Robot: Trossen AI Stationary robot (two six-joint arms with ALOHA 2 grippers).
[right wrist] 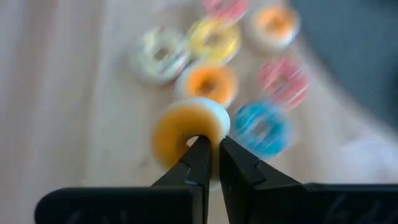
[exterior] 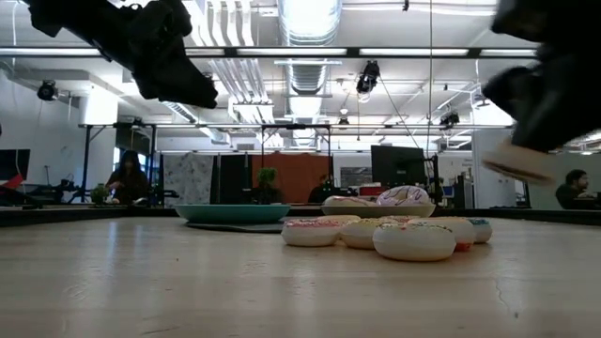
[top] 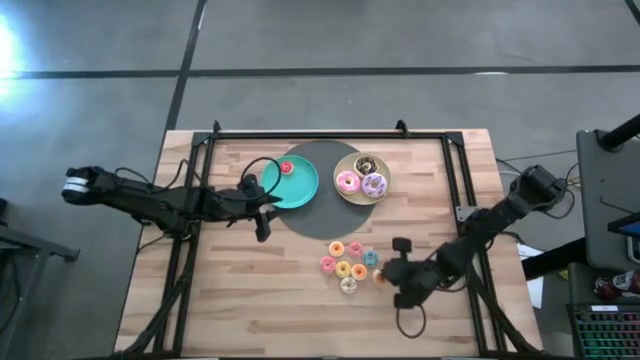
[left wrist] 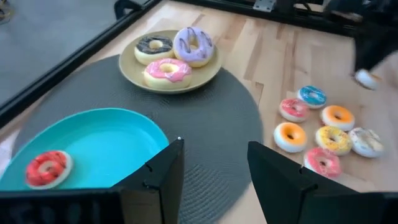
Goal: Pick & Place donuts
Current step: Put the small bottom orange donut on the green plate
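The right gripper (right wrist: 209,149) was pinched on the rim of a small orange donut (right wrist: 183,130), held just beside the cluster of small donuts (top: 349,264) on the bare wood of the table (top: 230,300). That cluster lay in front of the dark round mat (top: 320,215). The left gripper (left wrist: 211,168) hovered at the teal plate (top: 300,185), its fingers parted and holding nothing. 1 red donut (left wrist: 47,168) lay on that plate. 3 larger donuts (top: 362,178) sat together on the beige plate (left wrist: 130,68).
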